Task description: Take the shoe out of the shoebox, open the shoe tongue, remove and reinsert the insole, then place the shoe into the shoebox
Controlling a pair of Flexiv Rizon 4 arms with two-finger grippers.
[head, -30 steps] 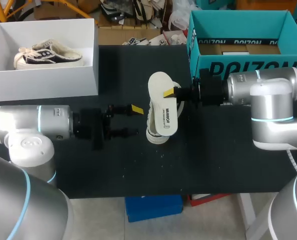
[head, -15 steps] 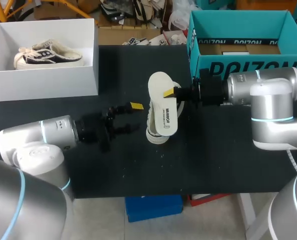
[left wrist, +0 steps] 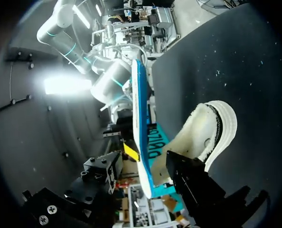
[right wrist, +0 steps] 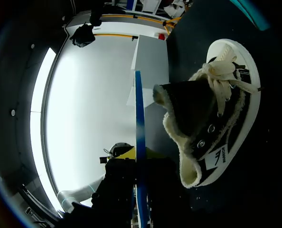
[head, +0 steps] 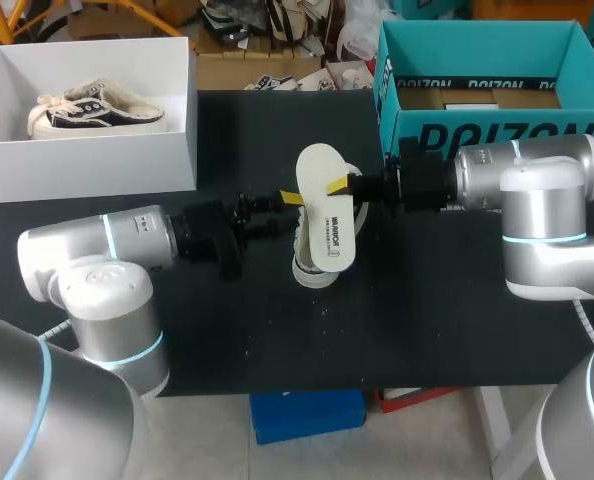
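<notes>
My right hand (head: 343, 186) is clamped on the insole (head: 325, 215), which hangs edge-on between its fingers, out of the shoe. Across from it, my left hand (head: 283, 212) has its fingers spread at the insole's other long edge. One yellow tip is right against that edge, but I see no pinch from both sides, so I count this hand as not gripping. Just under and ahead of both hands the shoe (right wrist: 217, 104) sits on the worktop (head: 427, 300), its fleecy mouth turned toward my left hand.

I judge the risks as these. If my left hand closes off-centre, the thin insole may bend or twist out of my right hand's grip. If my right hand lets go too soon, the insole drops onto the shoe. The lower left finger is very near the shoe's heel and could shove or tip it.

Farther out, beyond my left hand, is the white shoebox (head: 97, 165) holding a second shoe (head: 92, 108). Behind my right hand is the teal box (head: 477, 130).

Count: two hands, one insole, two shoes, two boxes.
</notes>
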